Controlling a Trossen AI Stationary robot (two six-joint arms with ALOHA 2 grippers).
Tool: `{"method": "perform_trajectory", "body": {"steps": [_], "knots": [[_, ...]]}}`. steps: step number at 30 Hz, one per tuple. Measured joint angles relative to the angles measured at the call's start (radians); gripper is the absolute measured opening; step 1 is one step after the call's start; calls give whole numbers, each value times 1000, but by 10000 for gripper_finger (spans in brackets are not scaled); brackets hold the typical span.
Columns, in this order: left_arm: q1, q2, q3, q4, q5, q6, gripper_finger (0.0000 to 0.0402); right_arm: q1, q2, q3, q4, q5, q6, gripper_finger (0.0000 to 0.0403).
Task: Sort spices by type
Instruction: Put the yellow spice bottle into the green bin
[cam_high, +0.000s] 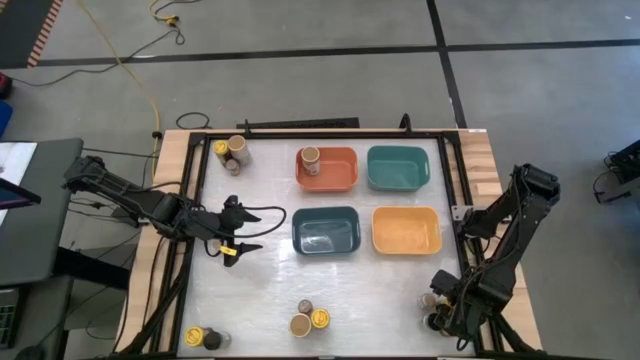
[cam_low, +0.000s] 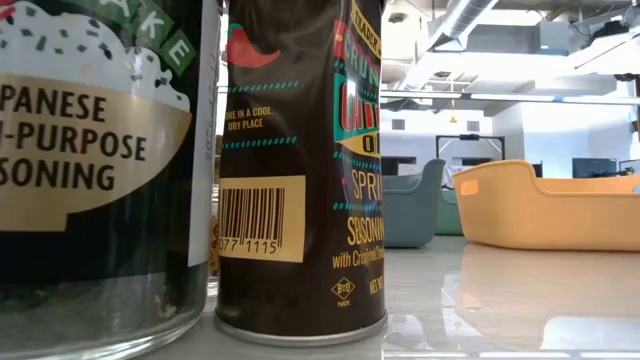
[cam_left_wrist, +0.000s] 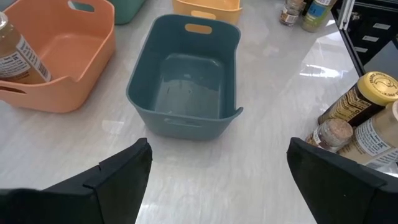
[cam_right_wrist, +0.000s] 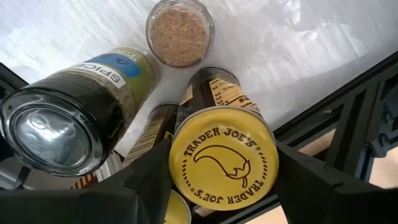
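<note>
From above, my right gripper sits at the desk's near right corner; only its wrist view shows its jaws pinching the yellow-lidded jar. My left gripper hovers spread.

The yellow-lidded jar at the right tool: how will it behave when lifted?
At the right tool, the yellow-lidded jar looks rigid, so probably firm to grip, though its smooth round lid may slip. Neighbours like the dark-capped jar crowd it; lifting could tip them. On its side it would likely roll.
</note>
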Motion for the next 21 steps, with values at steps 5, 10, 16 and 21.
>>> {"method": "perform_trajectory", "body": {"steps": [5, 10, 16, 21], "knots": [[0, 0, 0, 0, 0, 0, 357, 0, -1, 0, -6, 0, 6, 255], [0, 0, 0, 0, 0, 0, 357, 0, -32, 6, -59, 0, 27, 253], [0, 0, 0, 0, 0, 1, 357, 0, -90, 56, -184, 0, 67, 252], [0, 0, 0, 0, 0, 1, 357, -5, -137, 100, -301, 34, 117, 252]]}}
